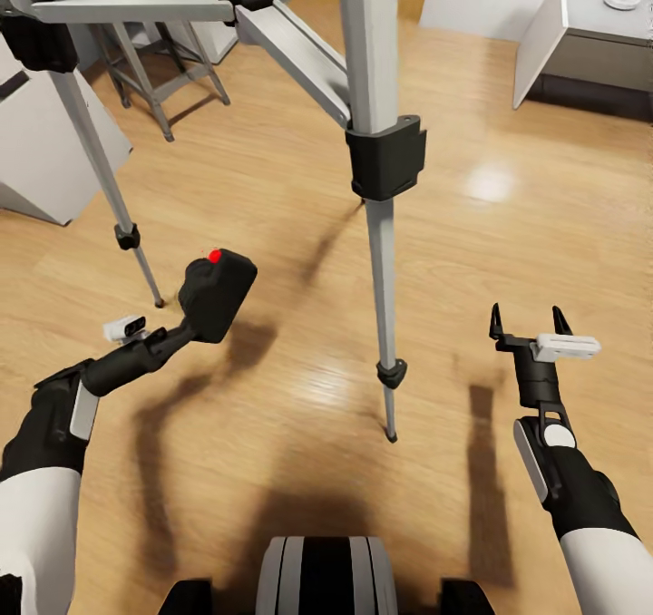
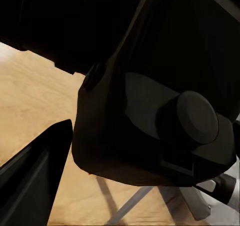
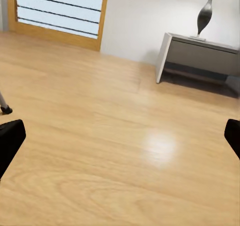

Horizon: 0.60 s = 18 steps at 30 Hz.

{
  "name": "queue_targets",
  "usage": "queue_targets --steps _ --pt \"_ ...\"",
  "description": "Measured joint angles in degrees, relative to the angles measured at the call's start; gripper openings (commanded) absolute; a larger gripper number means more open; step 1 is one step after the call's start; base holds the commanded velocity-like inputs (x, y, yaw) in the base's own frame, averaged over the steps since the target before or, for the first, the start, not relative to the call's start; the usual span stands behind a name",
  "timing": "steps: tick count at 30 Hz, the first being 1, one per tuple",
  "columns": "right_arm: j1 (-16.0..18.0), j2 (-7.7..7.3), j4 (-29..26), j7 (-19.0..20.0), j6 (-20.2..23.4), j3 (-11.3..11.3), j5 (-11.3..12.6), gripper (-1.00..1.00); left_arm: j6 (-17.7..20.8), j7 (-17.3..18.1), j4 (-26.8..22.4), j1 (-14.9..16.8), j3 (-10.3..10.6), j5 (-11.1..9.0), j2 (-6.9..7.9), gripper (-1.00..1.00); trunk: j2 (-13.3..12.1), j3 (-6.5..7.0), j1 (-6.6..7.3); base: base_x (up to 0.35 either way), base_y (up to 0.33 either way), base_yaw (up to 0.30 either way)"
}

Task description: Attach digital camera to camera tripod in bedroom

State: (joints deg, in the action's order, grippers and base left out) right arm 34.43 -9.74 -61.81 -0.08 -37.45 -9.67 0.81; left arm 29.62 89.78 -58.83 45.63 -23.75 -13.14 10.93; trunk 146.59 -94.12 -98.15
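Left end effector [image 1: 186,327] clamped on the matte-black, chunky digital camera [image 1: 218,293], raised above the glossy wood-plank floor [image 1: 272,189]; silver-grey camera tripod [image 1: 381,216] with black collars just ahead; right end effector [image 1: 526,323] spread, holding nothing

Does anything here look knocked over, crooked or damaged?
Nothing stands out. The camera tripod stands on the wood floor with its legs spread. The left tool holds the digital camera in the air beside it. The right tool is open and empty.
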Motion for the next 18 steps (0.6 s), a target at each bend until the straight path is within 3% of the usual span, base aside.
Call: queue_targets --steps 3,6,13,18 --pt "0.00 0.00 0.00 0.00 0.01 -0.01 0.00 1.00 0.04 0.00 -0.04 0.00 4.32 -0.03 0.20 -1.00 -0.04 0.66 0.08 0.000 0.000 0.000" --pt "0.00 0.00 0.00 0.00 -0.03 -0.01 0.00 1.00 0.05 0.01 -0.07 0.02 6.13 -0.05 0.30 -1.00 -0.08 1.33 0.15 0.000 0.000 0.000" --pt "-0.20 0.00 0.00 0.07 -0.33 0.03 0.00 1.00 0.02 0.01 0.33 0.02 7.63 -0.05 0.57 -1.00 -0.17 2.88 0.34 0.000 0.000 0.000" --pt "-0.30 0.00 0.04 0.13 -0.36 0.06 0.00 1.00 0.09 0.01 0.60 0.05 7.89 -0.06 1.55 -1.00 -0.24 3.99 0.46 0.000 0.000 0.000"
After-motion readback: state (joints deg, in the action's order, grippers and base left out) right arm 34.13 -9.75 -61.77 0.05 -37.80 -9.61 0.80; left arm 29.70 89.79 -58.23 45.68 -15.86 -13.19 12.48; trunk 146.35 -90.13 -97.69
